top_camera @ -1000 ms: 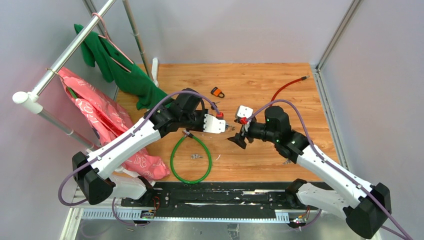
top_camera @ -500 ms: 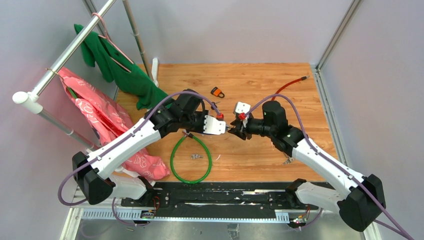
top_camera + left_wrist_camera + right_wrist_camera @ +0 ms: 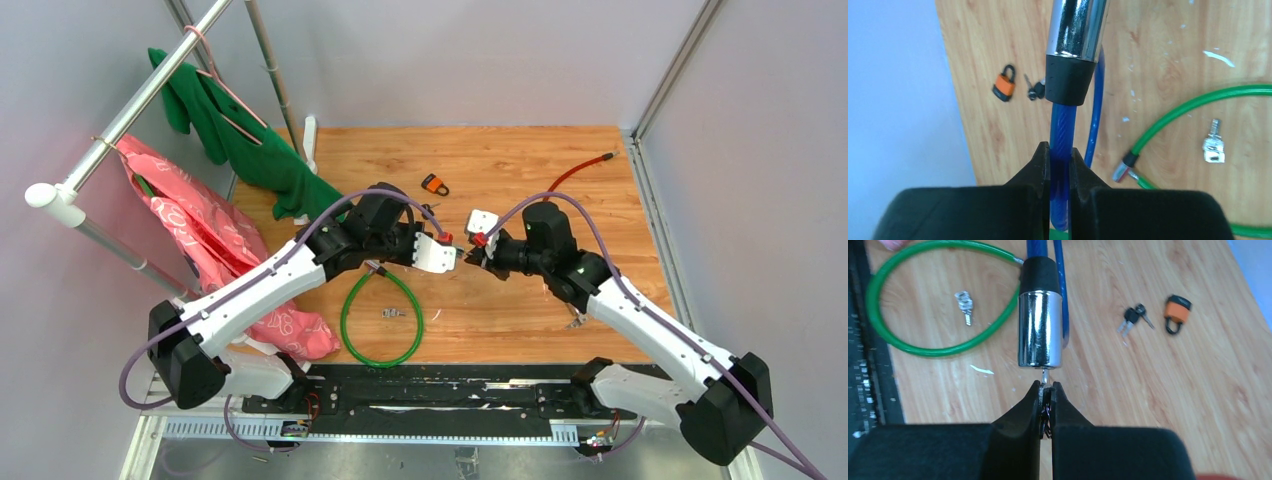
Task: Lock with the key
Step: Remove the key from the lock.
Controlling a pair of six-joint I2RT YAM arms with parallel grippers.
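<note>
My left gripper [image 3: 1060,147] is shut on the blue cable [image 3: 1062,125] of a cable lock, just below its black collar. The lock's chrome cylinder [image 3: 1040,330] hangs above the wooden table and points toward my right gripper [image 3: 1046,385]. The right gripper is shut on the head of a small key [image 3: 1044,376], whose metal shaft enters the cylinder's end face. In the top view both grippers meet nose to nose at mid-table, the left gripper [image 3: 452,256] and the right gripper [image 3: 470,254], with the lock hidden between them.
A green cable lock [image 3: 380,320] lies looped on the table near the front, a silver key [image 3: 392,313] inside the loop. An orange padlock [image 3: 434,184] with black keys [image 3: 1133,317] lies farther back. A red cable [image 3: 575,175] is at back right. Green clothing [image 3: 250,140] and pink clothing [image 3: 200,230] hang at left.
My right gripper was open and slightly higher; it came down a little to the lock's end and shut on the key. The left arm shifted slightly right, still holding the cable.
</note>
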